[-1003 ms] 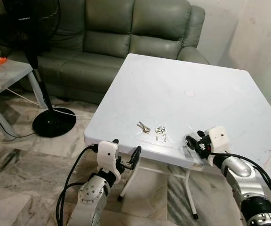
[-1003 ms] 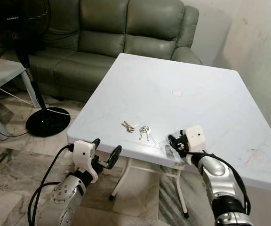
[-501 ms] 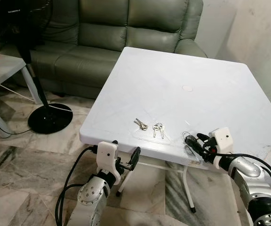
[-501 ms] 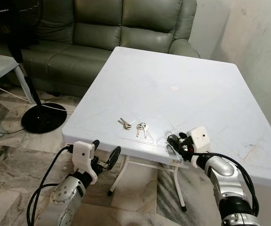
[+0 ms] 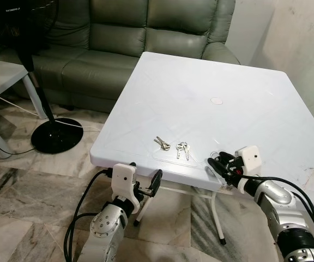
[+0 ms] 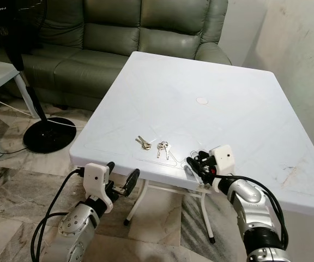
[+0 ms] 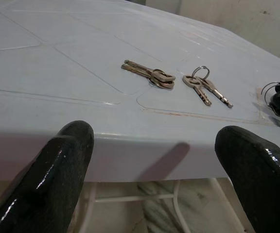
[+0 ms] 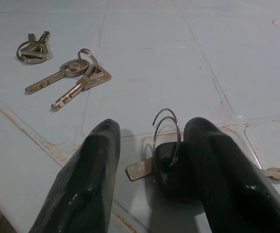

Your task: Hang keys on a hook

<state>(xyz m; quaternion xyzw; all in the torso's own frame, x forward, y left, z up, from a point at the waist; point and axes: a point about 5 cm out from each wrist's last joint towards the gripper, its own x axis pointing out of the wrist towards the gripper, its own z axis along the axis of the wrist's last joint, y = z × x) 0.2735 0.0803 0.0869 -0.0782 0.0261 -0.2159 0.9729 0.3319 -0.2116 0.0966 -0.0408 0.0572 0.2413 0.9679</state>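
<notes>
Right gripper (image 8: 152, 160), fingers spread, straddles a black-headed key on a wire ring (image 8: 166, 155) at the white plastic table's (image 5: 200, 71) near edge; close squarely before lifting. Left gripper (image 5: 140, 183) is held spread just in front of that edge. Farther in lie two silver key pairs (image 5: 182, 150) (image 5: 163, 144).

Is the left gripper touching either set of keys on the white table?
No. The left gripper is held open just in front of the white table's near edge, apart from both key sets.

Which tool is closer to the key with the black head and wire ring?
Right. The right tool straddles that black-headed key on the table; the left tool is just in front of the table's near edge.
</notes>
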